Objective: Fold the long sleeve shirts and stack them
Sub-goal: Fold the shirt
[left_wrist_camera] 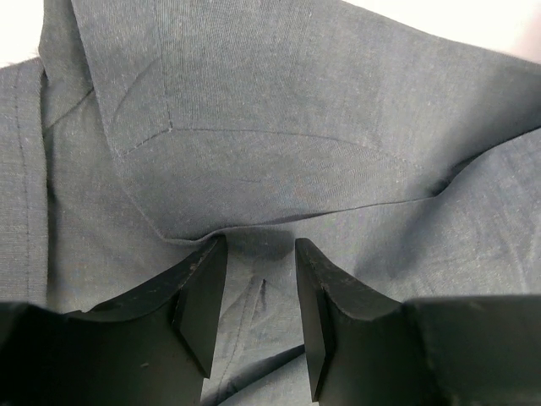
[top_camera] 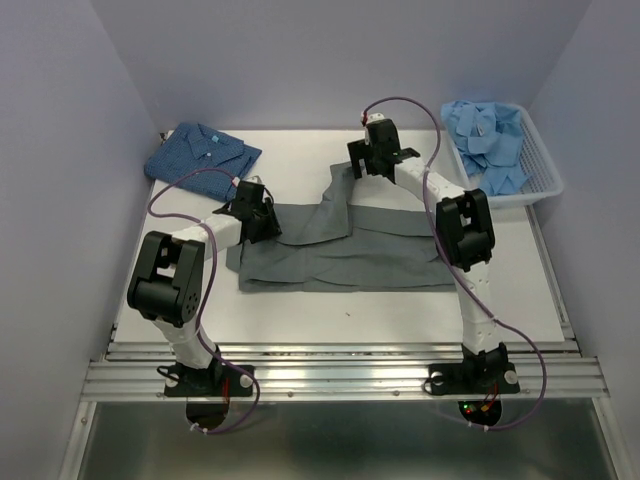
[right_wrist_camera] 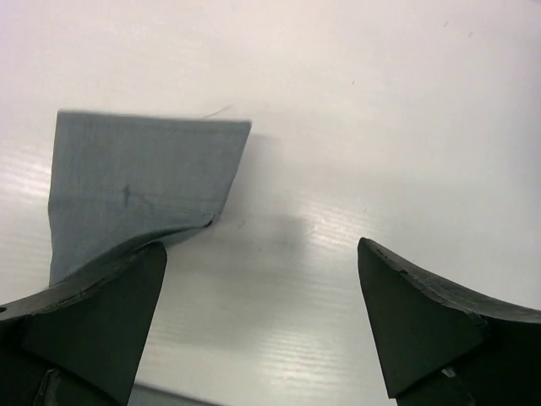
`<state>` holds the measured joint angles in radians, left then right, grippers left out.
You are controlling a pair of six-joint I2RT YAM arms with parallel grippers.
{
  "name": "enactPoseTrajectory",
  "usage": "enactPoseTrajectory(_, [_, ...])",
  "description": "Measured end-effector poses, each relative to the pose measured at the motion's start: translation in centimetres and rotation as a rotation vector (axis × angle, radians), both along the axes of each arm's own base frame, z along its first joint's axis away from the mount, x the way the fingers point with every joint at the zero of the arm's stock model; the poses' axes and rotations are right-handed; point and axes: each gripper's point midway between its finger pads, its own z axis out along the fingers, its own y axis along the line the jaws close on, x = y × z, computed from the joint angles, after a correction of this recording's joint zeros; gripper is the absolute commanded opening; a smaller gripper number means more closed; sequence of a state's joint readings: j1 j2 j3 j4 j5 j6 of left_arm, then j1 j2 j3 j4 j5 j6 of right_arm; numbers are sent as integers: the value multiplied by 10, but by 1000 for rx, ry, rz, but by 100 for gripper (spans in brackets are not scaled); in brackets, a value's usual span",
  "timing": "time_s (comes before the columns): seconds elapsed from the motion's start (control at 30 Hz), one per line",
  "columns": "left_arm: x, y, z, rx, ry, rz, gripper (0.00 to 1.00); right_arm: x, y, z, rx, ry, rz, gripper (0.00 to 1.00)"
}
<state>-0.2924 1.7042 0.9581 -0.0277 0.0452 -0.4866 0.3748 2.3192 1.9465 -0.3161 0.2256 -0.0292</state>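
Left gripper [left_wrist_camera: 260,249], its jaws standing at a narrow gap, sits low on the left edge of the dark grey shirt [top_camera: 340,250]. In the wrist view a raised crease of grey cloth runs across just ahead of the fingertips [left_wrist_camera: 203,279], and cloth fills the gap between them. We cannot tell from this close view whether that crease is actually pinched or merely lies under the tips. From this gripper the shirt spreads away to the right, lying mostly flat on the white table [top_camera: 300,310] between the two arms. Right gripper [right_wrist_camera: 260,247] hangs beyond the shirt's far edge with its jaws at full spread, and bare table shows between them. A squared grey flap of the same shirt lies just ahead of its left finger, possibly touching it. Left of and beyond the left gripper, well apart from it, we see the dark blue patterned shirt [top_camera: 200,155] lying folded, collar up. Right of the right gripper, the light blue shirts [top_camera: 490,135] are heaped in a white slatted basket [top_camera: 545,180].
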Motion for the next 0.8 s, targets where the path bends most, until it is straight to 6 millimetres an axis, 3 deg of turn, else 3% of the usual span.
enactPoseTrajectory(0.1, [3,1,3,2,-4,6,49,13,1,14,6,-50,-24,100])
enactPoseTrajectory(0.2, [5,1,5,1,-9,7,49,15,-3,17,-2,-63,-43,100])
enactPoseTrajectory(0.33, [6,1,6,1,-7,10,49,12,1,6,24,-44,-32,100])
enactPoseTrajectory(0.47, [7,1,1,4,5,10,49,2,9,-14,175,33,-64,100])
enactPoseTrajectory(0.6, [6,0,-3,2,17,5,49,8,5,-10,324,45,-170,100])
enactPoseTrajectory(0.7, [7,-1,-3,-1,15,4,49,18,7,-5,405,35,-209,92])
enactPoseTrajectory(0.73, [7,-1,-2,-2,15,4,49,23,9,-5,438,31,-215,85])
enactPoseTrajectory(0.8, [7,-1,-2,-1,15,3,49,29,16,-7,494,33,-215,82])
